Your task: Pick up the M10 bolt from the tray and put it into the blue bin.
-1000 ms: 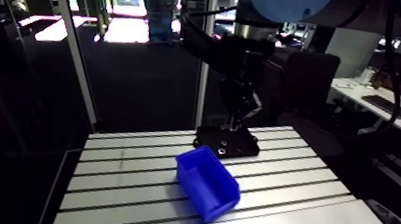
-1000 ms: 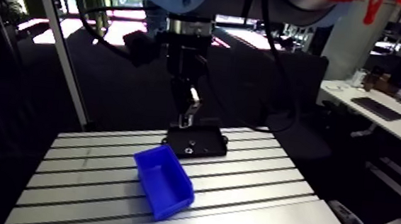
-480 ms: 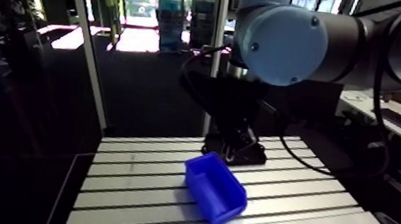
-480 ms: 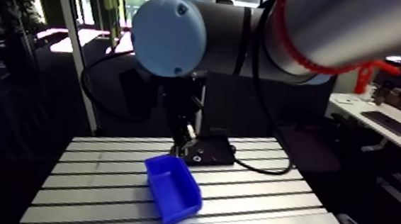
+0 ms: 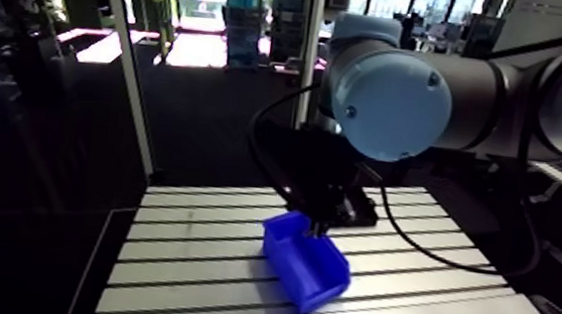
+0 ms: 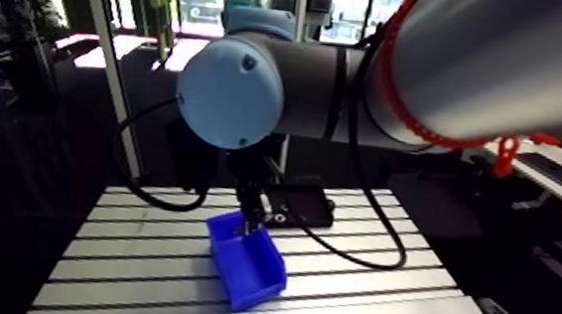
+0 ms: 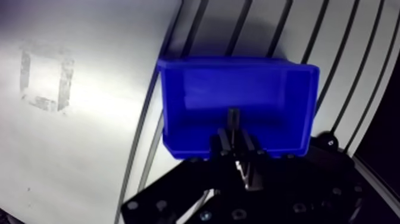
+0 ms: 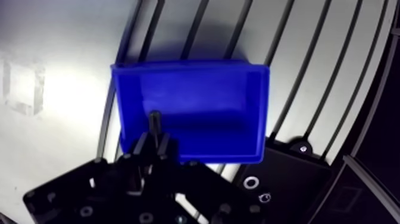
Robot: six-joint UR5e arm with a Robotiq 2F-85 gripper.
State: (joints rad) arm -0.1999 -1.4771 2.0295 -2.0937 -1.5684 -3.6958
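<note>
In the wrist view my gripper (image 7: 236,140) is shut on a dark M10 bolt (image 7: 233,116), whose end sticks out ahead of the fingertips. The bolt hangs over the inside of the blue bin (image 7: 238,89), close to the bin's wall on the tray side. The bin shows nothing else inside. The black tray (image 7: 324,179) lies under and behind the gripper, touching or almost touching the bin. In the arm view the gripper (image 6: 251,221) comes down to the blue bin's (image 6: 246,257) far rim, with the tray (image 6: 302,207) just behind it.
The slotted aluminium table (image 5: 195,250) runs around the bin. A smooth plate with a faint square mark (image 7: 44,77) lies on the bin's near side. The arm's big blue-capped joint (image 5: 391,101) hangs above the tray.
The gripper has moved from above the black tray to above the blue bin, carrying the bolt. The arm camera has swung with the arm, so the whole view has shifted.
</note>
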